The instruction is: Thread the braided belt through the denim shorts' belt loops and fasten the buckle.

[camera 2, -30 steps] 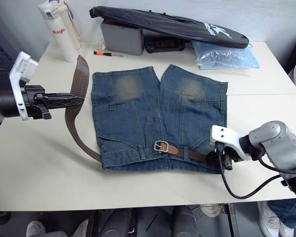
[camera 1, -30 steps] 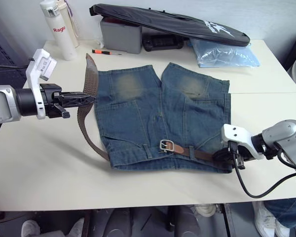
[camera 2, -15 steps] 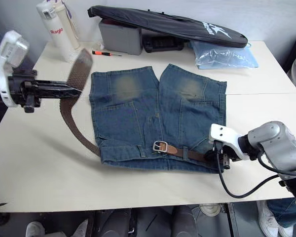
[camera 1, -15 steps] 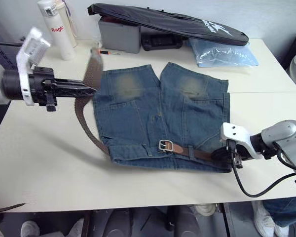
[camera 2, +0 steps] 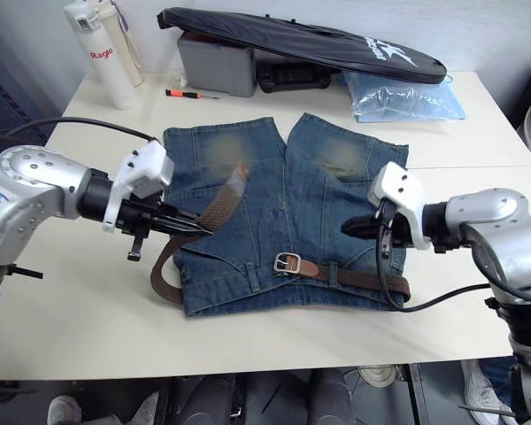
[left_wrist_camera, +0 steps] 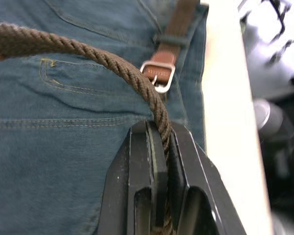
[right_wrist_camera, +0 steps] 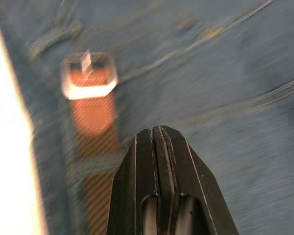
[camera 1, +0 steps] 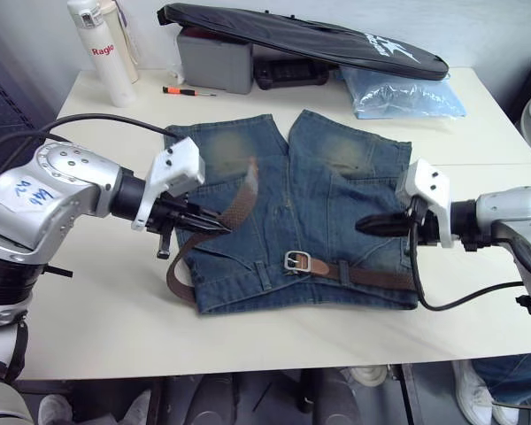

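"Ragio" was printed in red on the white bottle (camera 1: 100,49) at the cream table's (camera 1: 88,310) far corner. The braided belt (camera 1: 233,202) was pinched in the left claw (camera 1: 214,227) above the denim shorts (camera 1: 292,177). The right claw (camera 1: 365,225) was pressed together, empty, over the shorts.

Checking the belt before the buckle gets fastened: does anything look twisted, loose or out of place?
Yes. The braided belt sits under the belt loops only beside the buckle. Its free end, clamped in the left gripper, arcs loose above the denim shorts with a slack loop hanging off the left edge. The right gripper, shut, holds nothing.
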